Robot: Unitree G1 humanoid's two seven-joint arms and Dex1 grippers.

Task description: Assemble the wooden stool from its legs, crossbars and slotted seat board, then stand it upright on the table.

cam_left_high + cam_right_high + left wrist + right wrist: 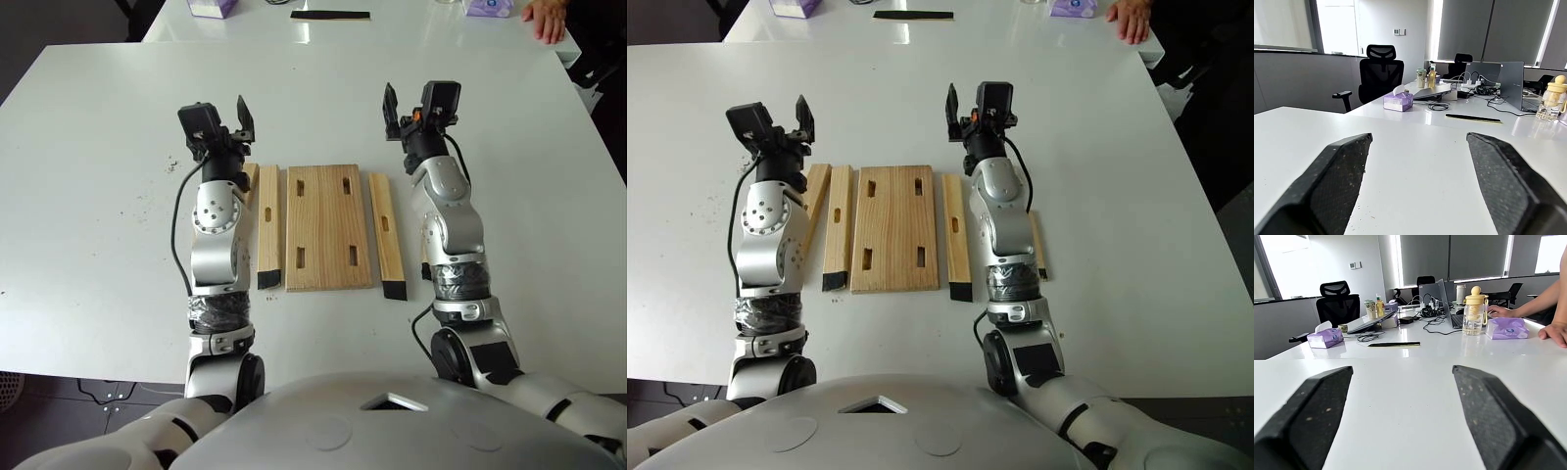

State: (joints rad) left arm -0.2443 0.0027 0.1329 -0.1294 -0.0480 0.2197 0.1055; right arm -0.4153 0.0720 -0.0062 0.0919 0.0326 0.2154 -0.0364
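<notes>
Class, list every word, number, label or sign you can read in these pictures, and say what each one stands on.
No text can be read.
Purple tissue box: print too small to read.
Wall panel: too blurred to read.
Seat board and leg beside it: bare wood, no markings.

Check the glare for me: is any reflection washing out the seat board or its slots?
Left eye view: the seat board is evenly lit, all four slots readable, no glare on it. Left wrist view: bright light reflects off the far table around the dark strip. Right wrist view: a similar sheen lies under the bottle.
</notes>
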